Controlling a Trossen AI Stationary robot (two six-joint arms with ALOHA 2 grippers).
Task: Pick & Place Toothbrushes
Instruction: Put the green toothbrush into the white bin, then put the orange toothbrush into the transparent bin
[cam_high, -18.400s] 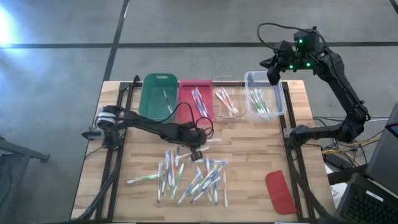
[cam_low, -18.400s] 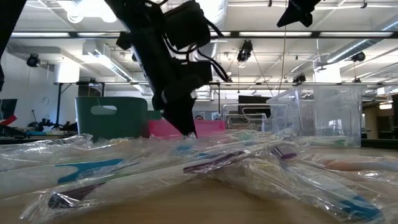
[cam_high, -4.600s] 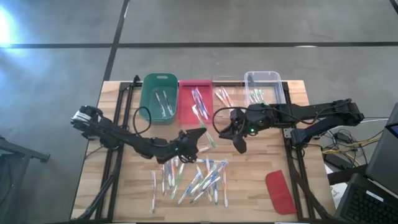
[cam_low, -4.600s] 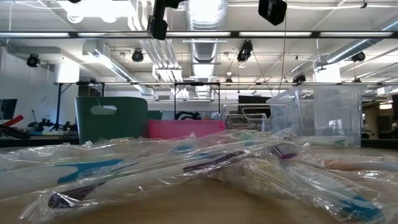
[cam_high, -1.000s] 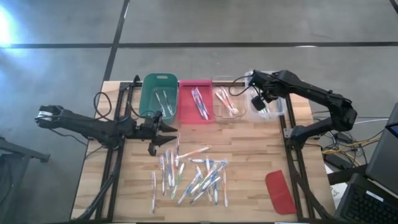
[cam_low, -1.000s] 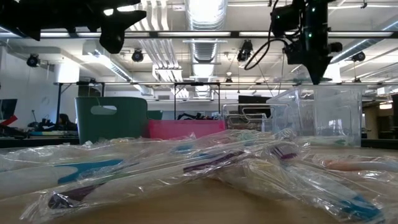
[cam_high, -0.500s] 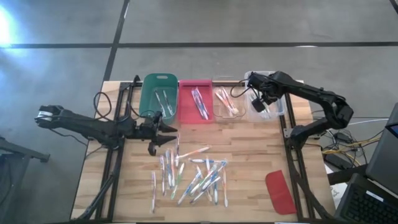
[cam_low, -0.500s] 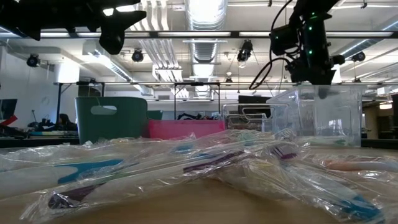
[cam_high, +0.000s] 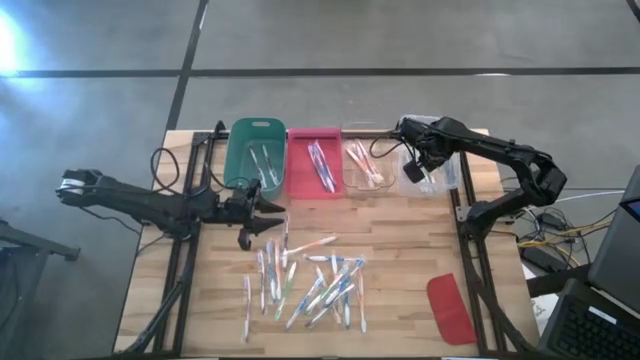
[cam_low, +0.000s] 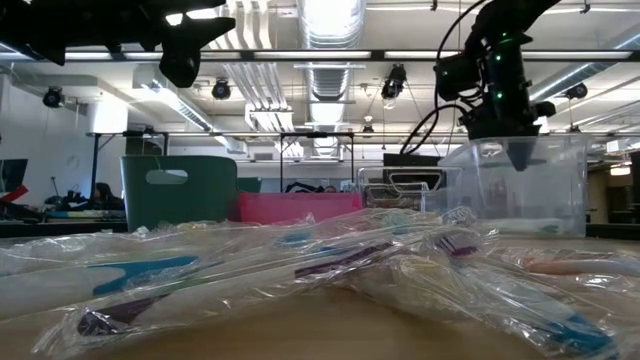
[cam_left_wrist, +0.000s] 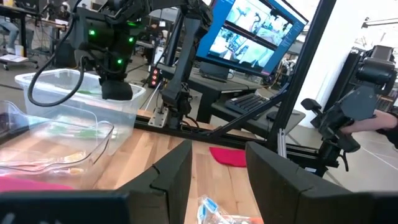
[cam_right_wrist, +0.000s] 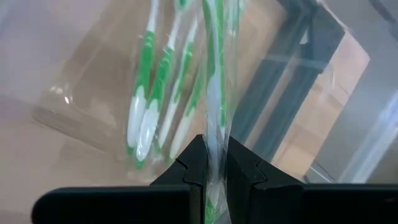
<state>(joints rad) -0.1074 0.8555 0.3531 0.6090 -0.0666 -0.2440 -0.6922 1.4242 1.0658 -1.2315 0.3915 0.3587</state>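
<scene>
The right gripper (cam_right_wrist: 211, 163) hangs inside the clear bin (cam_high: 445, 170), clenched on a wrapped green toothbrush (cam_right_wrist: 214, 93) above others lying there. The left gripper (cam_high: 262, 212), fingers apart and apparently empty, waits well away beside the green bin (cam_high: 240, 150).

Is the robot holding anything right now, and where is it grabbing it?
Yes. The right gripper pinches a wrapped green toothbrush by one end, over the clear bin. The left gripper holds nothing.
</scene>
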